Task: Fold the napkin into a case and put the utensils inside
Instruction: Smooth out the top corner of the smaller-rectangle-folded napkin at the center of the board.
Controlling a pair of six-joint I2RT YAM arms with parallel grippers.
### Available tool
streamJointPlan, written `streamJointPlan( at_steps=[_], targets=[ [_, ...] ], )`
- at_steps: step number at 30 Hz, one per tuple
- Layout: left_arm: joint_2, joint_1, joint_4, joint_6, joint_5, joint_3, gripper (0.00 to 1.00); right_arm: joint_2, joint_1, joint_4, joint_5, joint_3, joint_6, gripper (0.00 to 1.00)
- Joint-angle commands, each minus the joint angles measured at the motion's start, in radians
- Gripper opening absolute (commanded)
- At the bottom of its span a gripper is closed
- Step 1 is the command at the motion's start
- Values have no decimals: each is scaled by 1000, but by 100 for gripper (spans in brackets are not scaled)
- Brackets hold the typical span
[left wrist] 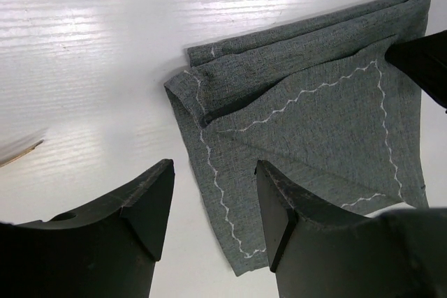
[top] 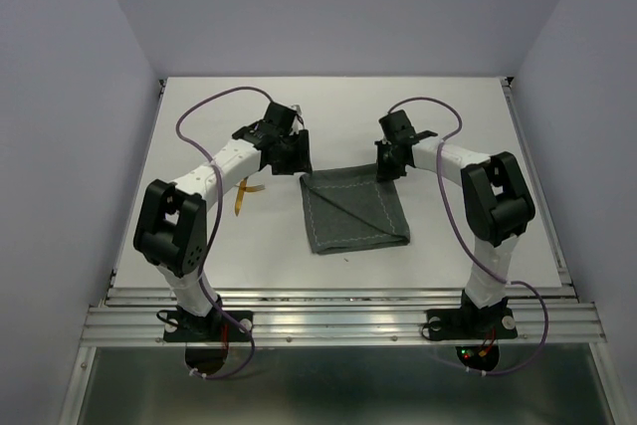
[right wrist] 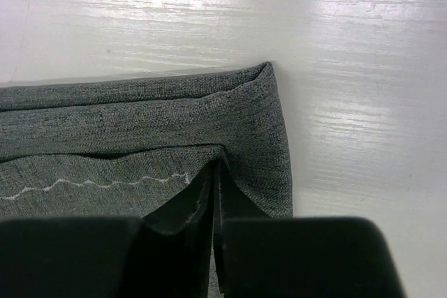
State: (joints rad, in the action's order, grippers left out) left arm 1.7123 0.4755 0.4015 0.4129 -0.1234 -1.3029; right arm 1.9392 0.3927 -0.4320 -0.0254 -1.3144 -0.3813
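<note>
The napkin (top: pixel 354 212) lies folded on the white table, dark grey-green with a light wavy stitch line. My left gripper (top: pixel 297 161) stands open at its far left corner. In the left wrist view the napkin's (left wrist: pixel 307 116) left hem lies between the spread fingers (left wrist: pixel 150 200) of that gripper (left wrist: pixel 213 190). My right gripper (top: pixel 390 162) is at the far right corner. In the right wrist view that gripper (right wrist: pixel 216 169) is shut, pinching the corner of the napkin's (right wrist: pixel 140 116) stitched top layer. The gold utensils (top: pixel 244 196) lie left of the cloth, partly hidden behind the left arm.
The table (top: pixel 438 106) is walled in by lilac panels at the back and sides. A metal rail (top: pixel 338 320) runs along the near edge by the arm bases. The right gripper's black finger (left wrist: pixel 419 61) shows at the right edge of the left wrist view.
</note>
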Motion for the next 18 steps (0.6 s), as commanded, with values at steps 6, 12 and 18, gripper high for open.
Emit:
streamJointPlan(
  at_steps=[6, 12, 18],
  targets=[
    [-68, -6, 2, 7, -1, 42, 61, -58, -5, 29, -47, -42, -25, 1],
    [-65, -6, 2, 6, -2, 47, 60, -89, -5, 29, -76, -68, -39, 1],
    [-75, -6, -1, 7, -2, 59, 60, -62, -5, 32, -100, -80, -33, 1]
  ],
)
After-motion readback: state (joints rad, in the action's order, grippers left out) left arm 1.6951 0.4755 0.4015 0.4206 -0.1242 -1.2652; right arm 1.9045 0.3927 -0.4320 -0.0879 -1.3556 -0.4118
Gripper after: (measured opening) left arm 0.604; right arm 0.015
